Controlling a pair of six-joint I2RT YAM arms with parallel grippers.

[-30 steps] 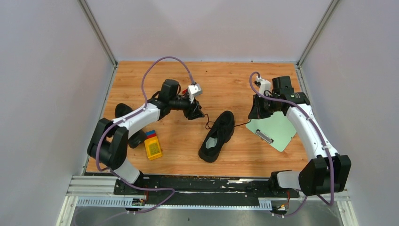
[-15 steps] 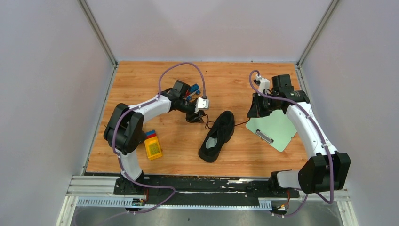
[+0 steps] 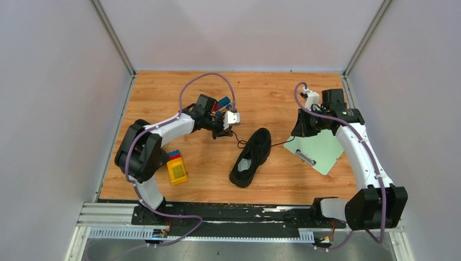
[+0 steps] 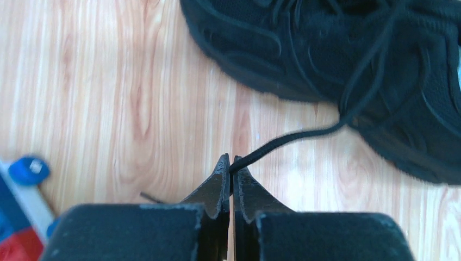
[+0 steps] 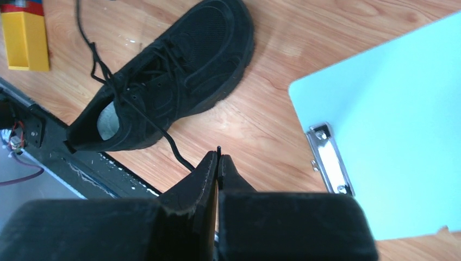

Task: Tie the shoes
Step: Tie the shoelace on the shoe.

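One black shoe (image 3: 251, 157) lies mid-table, toe toward the far side, its pale insole showing. My left gripper (image 3: 225, 132) sits just left of the toe, shut on the end of the left lace (image 4: 293, 138), which runs back to the shoe (image 4: 337, 54). In the left wrist view the tips (image 4: 232, 163) pinch the lace. My right gripper (image 3: 297, 132) is right of the shoe, shut on the right lace (image 5: 174, 149); the lace tip pokes out between its tips (image 5: 218, 156). That lace leads back to the shoe (image 5: 174, 70). No second shoe shows clearly.
A mint-green clipboard (image 3: 318, 149) lies under and beside the right gripper, metal clip (image 5: 326, 160) toward the shoe. A yellow block (image 3: 176, 169) with red and blue on top sits left of the shoe. Blue and red blocks (image 3: 222, 103) lie behind the left gripper. Walls enclose the table.
The left arm swung in toward the shoe's toe and its jaws shut on the left lace end. The right gripper shifted slightly rightward, still holding its lace.
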